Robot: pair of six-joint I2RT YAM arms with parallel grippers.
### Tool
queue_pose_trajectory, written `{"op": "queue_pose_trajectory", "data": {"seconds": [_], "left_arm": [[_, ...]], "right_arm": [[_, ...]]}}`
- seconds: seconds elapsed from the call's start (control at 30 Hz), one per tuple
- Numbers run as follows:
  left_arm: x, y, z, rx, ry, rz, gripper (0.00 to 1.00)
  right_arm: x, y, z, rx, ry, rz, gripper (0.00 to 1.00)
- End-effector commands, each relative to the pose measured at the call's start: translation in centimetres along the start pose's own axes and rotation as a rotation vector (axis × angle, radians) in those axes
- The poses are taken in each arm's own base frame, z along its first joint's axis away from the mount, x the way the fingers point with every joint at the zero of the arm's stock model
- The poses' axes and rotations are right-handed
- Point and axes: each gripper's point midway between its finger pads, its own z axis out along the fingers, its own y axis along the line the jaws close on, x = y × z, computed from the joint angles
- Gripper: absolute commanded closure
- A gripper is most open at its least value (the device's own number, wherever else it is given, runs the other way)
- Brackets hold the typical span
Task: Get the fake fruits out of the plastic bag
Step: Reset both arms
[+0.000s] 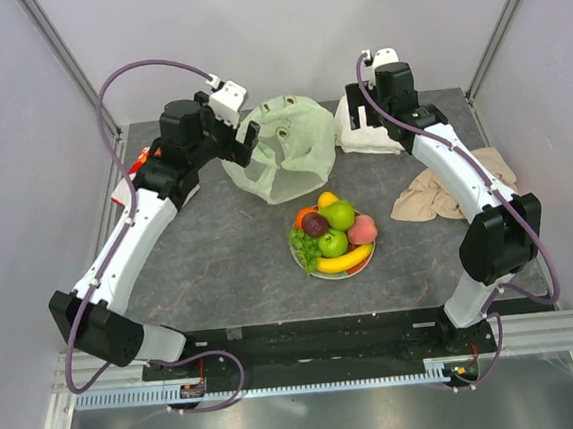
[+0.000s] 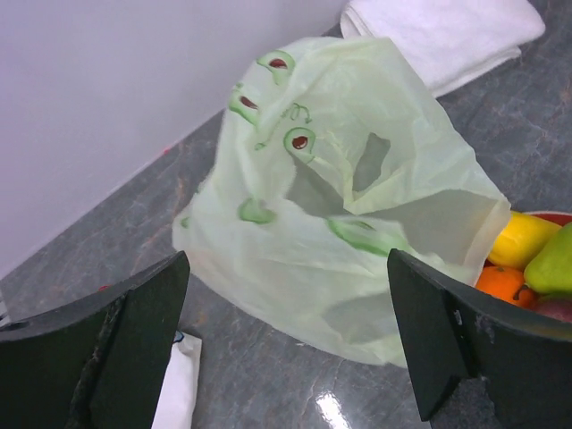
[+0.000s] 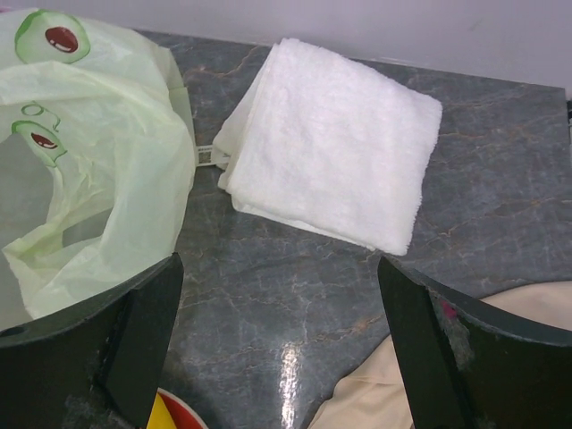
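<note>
The pale-green plastic bag (image 1: 286, 152) lies crumpled and slack at the back middle of the table, its mouth gaping in the left wrist view (image 2: 340, 206). The fake fruits (image 1: 333, 232) are piled on a plate: green apples, orange, plum, peach, banana, grapes. Some of those fruits (image 2: 523, 259) show at the right edge of the left wrist view. My left gripper (image 2: 290, 344) is open just left of the bag, with nothing between its fingers. My right gripper (image 3: 281, 349) hangs open facing a towel to the right of the bag (image 3: 80, 161).
The flowered plate (image 1: 334, 276) sits mid-table in front of the bag. A white folded towel (image 3: 331, 143) lies at the back right, a beige cloth (image 1: 445, 196) to the right. A red-and-white snack packet (image 1: 134, 173) lies under the left arm, by the table's left edge.
</note>
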Motion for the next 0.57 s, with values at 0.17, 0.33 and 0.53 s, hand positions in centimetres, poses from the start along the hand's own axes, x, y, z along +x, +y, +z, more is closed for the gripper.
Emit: {"op": "queue_pose_trajectory", "data": {"seconds": [0.17, 0.33, 0.53], "left_arm": [[-1.7, 4.4, -4.5, -0.123, -0.057, -0.197, 0.01], [-0.6, 6.5, -3.6, -0.193, -0.074, -0.289, 0.01], [1.6, 7.7, -1.6, -0.258, -0.04, -0.321, 0.01]], "right_arm": [[-4.5, -1.3, -1.8, 0.053, -0.127, 0.024, 0.02], [-4.7, -1.0, -1.7, 0.041, -0.133, 0.032, 0.02], [-4.8, -0.8, -1.6, 0.03, -0.137, 0.041, 0.02]]}}
